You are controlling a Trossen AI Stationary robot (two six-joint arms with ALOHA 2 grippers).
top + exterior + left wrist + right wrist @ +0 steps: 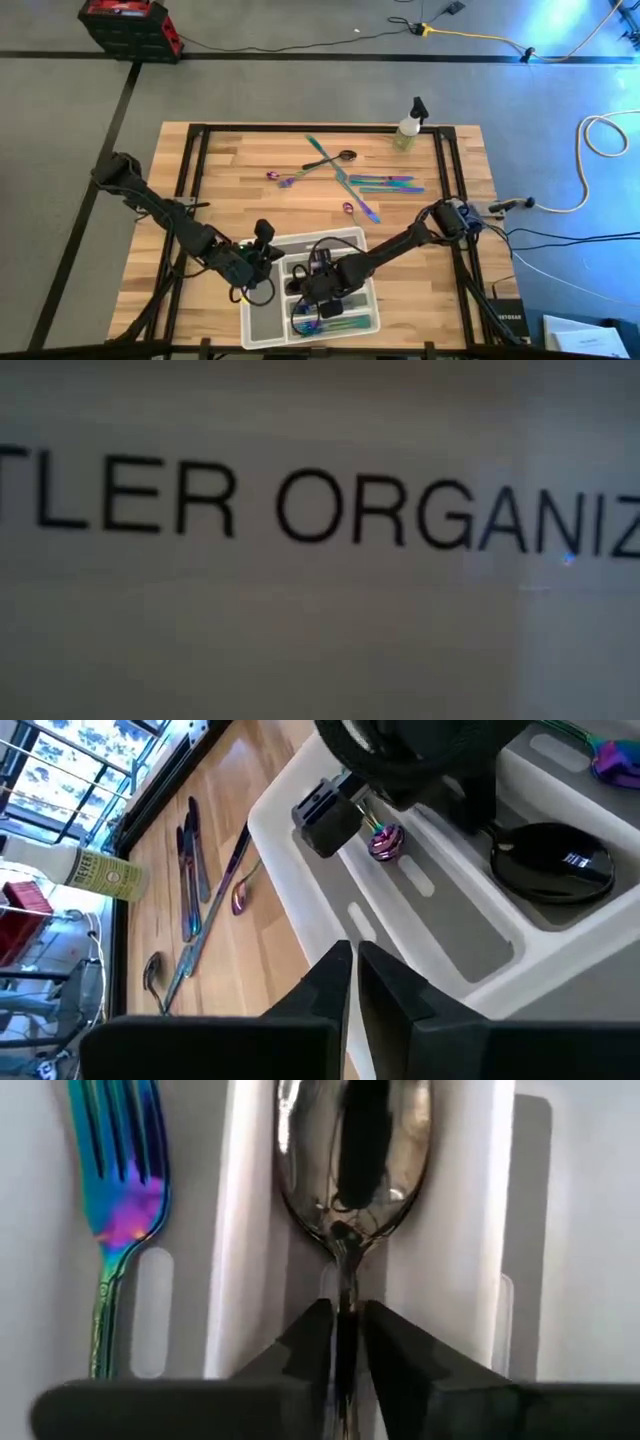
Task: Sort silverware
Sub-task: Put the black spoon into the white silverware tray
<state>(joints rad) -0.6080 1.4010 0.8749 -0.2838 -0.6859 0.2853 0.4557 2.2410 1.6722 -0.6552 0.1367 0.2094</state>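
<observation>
Two dark arms reach over a wooden table (230,160) toward a translucent white compartment tray (262,335) at its near edge. The left arm comes in from the far left and the right arm from the right side. The low view shows only blurred black lettering on a pale surface close to the lens.

The tray has several long slots. In the right wrist view one slot holds an iridescent fork (115,1190), tines pointing away from the camera, and the next slot holds a dark spoon (352,1155) with its bowl lying away from the camera.

The right gripper (318,292) hangs over the middle of the tray, and its fingers (300,1350) are closed on the dark spoon's handle. The left gripper (262,248) sits just beside the tray's far left corner, with its fingers (335,982) together and nothing between them.

More silverware lies loose on the far half of the table, outside the tray: a long teal knife (345,185) on a slant, iridescent pieces (390,183) just right of it, a dark spoon (340,158) near the crossing, and a small purple spoon (283,179) to the left. A spray bottle (409,127) stands at the far right edge.
</observation>
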